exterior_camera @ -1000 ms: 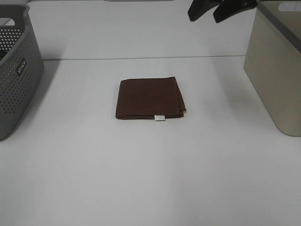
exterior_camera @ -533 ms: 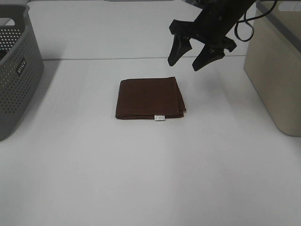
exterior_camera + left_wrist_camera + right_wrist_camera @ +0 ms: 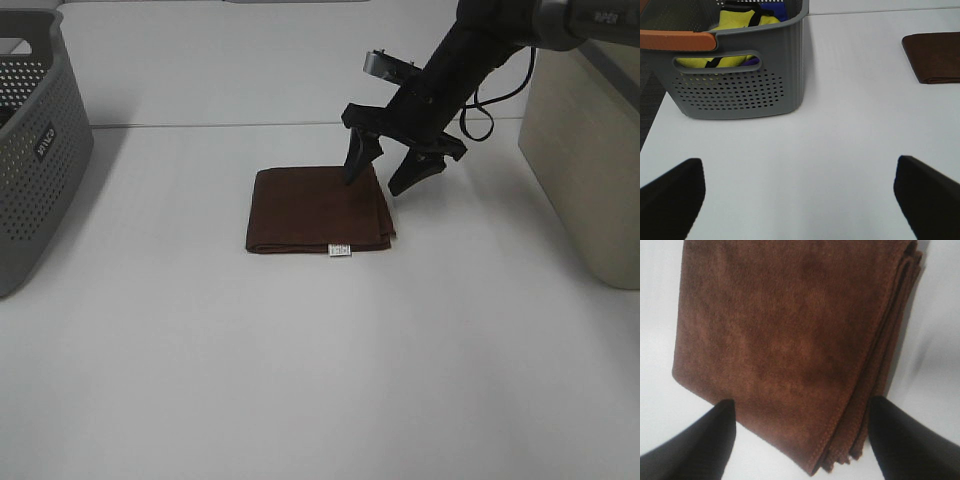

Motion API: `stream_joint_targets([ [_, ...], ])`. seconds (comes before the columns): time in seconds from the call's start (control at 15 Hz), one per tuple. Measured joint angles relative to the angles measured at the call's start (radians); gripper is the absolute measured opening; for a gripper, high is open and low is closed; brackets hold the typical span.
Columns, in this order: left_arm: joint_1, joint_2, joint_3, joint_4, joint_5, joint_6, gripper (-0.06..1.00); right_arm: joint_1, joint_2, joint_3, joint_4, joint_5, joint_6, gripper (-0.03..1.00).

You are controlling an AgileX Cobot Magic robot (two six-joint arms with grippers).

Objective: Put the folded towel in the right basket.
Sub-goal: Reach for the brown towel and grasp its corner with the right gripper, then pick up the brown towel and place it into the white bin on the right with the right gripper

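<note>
- The grey perforated basket [image 3: 30,160] stands at the left edge of the table [image 3: 300,380], well apart from the towel. You see yellow items [image 3: 745,17] inside it.
- The left gripper [image 3: 797,165] hovers near that basket, its fingers spread wide and holding nothing.
- The folded towel [image 3: 318,210] lies flat at table centre. Its long axis runs left-right, its layered edges face right, and a white label [image 3: 340,250] sits on the near edge.
- The right gripper [image 3: 372,187] is at the towel's far right corner. Its fingers are spread, one over the cloth and one just beyond the right edge.
- The beige basket [image 3: 585,170] stands at the right, well apart from the towel.
</note>
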Motion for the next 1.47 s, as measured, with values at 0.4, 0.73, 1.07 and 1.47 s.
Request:
stream_joint_targets([
  [0.4, 0.000, 0.000, 0.000, 0.000, 0.000, 0.000, 0.97, -0.046, 0.071, -0.025, 0.014, 0.000, -0.009, 0.70],
  [0.73, 0.000, 0.000, 0.000, 0.000, 0.000, 0.000, 0.97, -0.046, 0.119, -0.034, 0.145, -0.006, -0.069, 0.69],
  [1.07, 0.000, 0.000, 0.000, 0.000, 0.000, 0.000, 0.97, -0.038, 0.139, -0.034, 0.172, -0.038, -0.089, 0.26],
  [1.47, 0.000, 0.000, 0.000, 0.000, 0.000, 0.000, 0.97, -0.038, 0.107, -0.034, 0.170, -0.034, -0.138, 0.06],
])
